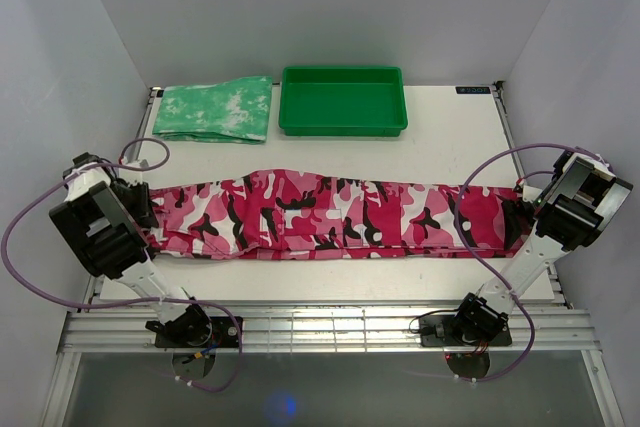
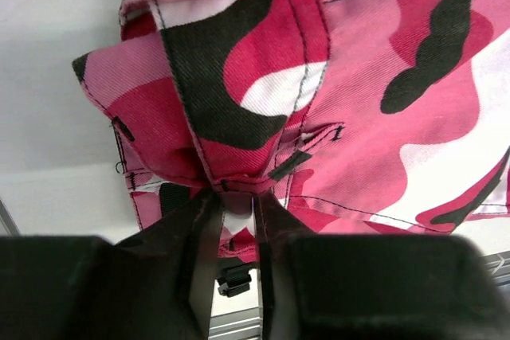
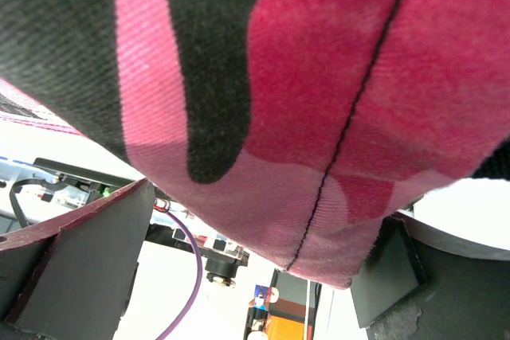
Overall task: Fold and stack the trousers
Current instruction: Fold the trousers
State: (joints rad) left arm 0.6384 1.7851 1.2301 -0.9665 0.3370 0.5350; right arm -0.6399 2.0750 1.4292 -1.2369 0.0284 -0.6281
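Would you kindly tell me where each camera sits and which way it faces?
Top external: above, behind the arms, looking down at the table; both arms show.
Left wrist: on the left arm, facing one end of the trousers; left gripper pinches it.
Right wrist: on the right arm, facing cloth between the open right gripper.
All share the trousers.

A green plastic tray (image 1: 343, 100) sits at the counter's (image 1: 440, 152) far edge. A folded green-and-white cloth (image 1: 214, 109) lies just beside it, toward the far left corner.
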